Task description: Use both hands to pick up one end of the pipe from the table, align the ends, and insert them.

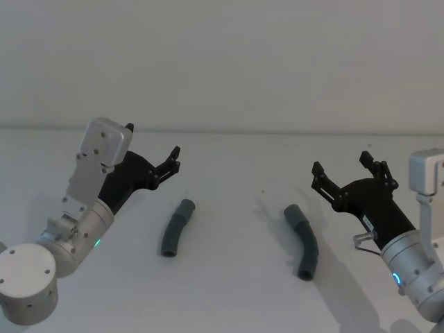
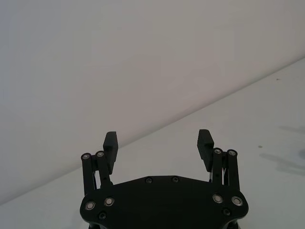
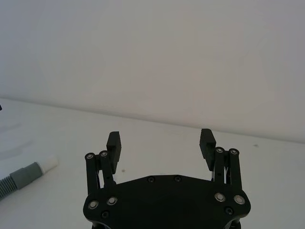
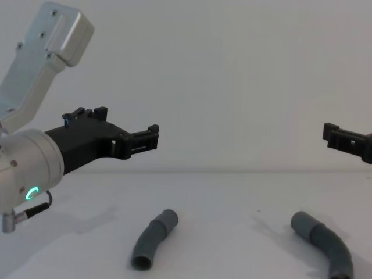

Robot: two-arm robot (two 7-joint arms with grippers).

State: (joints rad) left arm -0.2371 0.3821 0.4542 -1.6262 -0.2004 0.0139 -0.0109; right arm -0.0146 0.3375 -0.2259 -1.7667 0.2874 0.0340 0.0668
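Two dark grey ribbed pipe pieces lie apart on the white table (image 1: 229,291). The left piece (image 1: 176,229) (image 4: 152,238) curves toward the front, and the right piece (image 1: 303,239) (image 4: 322,241) lies nearer my right arm. My left gripper (image 1: 152,142) (image 2: 157,138) (image 4: 125,122) hovers open and empty above the table, behind and left of the left piece. My right gripper (image 1: 341,165) (image 3: 161,138) (image 4: 343,136) hovers open and empty, behind and right of the right piece. In the right wrist view a grey cuff (image 3: 25,175) with a white collar (image 3: 49,163) shows at the edge.
A plain pale wall (image 1: 222,62) rises behind the table's far edge. Bare tabletop (image 1: 239,229) lies between the two pieces and in front of them.
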